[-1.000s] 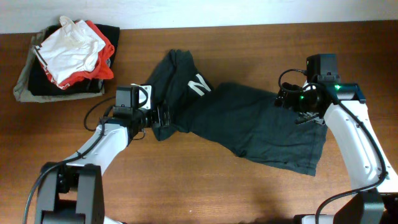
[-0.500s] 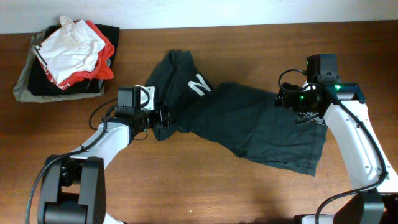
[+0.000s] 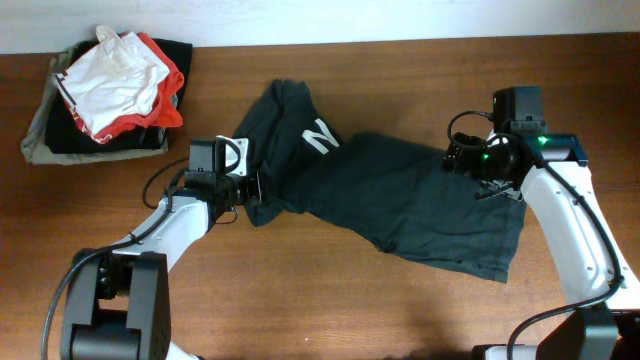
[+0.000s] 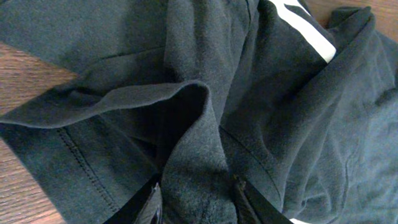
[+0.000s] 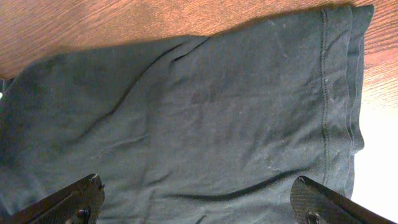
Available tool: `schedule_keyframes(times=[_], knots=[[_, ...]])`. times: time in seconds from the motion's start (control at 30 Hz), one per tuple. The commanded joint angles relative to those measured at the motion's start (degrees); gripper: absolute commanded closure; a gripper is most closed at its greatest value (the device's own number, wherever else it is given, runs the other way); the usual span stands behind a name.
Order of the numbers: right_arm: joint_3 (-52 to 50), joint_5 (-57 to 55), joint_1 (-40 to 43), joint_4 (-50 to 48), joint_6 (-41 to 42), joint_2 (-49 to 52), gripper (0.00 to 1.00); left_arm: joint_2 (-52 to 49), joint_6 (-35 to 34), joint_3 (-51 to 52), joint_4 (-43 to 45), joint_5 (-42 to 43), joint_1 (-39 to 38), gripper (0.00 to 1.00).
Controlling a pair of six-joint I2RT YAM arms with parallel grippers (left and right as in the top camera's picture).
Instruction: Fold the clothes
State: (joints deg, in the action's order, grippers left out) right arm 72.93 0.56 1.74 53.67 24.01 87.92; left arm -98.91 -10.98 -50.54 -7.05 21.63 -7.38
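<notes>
The crumpled dark charcoal T-shirt with white block letters (image 3: pixel 400 210) sprawls on the brown wooden table (image 3: pixel 300 310), near the heap of white and red-orange garments (image 3: pixel 115 85). I'd flatten it first: tug gently outward and don't grab extra layers. The left gripper (image 4: pixel 196 202) pinches a raised fold on the heap-side edge. The right gripper (image 5: pixel 199 208) hangs spread wide over the far end, empty.

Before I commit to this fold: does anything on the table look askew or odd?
The T-shirt lies diagonal and rumpled, not flat; at the left gripper it is bunched, a ridge standing between the fingers. Nothing looks spilled or damaged.
</notes>
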Motion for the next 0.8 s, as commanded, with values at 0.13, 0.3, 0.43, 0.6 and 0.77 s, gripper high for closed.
schedule_keyframes(times=[0.13,0.3,0.43,0.6,0.77], knots=[[-0.1,0.1,0.2,-0.6,0.5,0.2,0.01,-0.6,0.2,-1.2,0.2,-0.4,-0.1,0.74],[-0.1,0.1,0.2,-0.6,0.5,0.2,0.01,-0.5,0.1,-1.2,-0.1,-0.4,-0.1,0.82],[-0.1,0.1,0.2,-0.6,0.5,0.2,0.01,0.4,0.1,-1.3,-4.3,-0.2,-0.1,0.83],[-0.1,0.1,0.2,-0.6,0.5,0.2,0.01,4.3,0.1,-1.3,-11.8,-4.0,-0.1,0.98],[-0.1,0.1,0.2,-0.6,0.5,0.2,0.01,7.9,-2.6,-1.3,-16.5,-8.7,-0.1,0.99]])
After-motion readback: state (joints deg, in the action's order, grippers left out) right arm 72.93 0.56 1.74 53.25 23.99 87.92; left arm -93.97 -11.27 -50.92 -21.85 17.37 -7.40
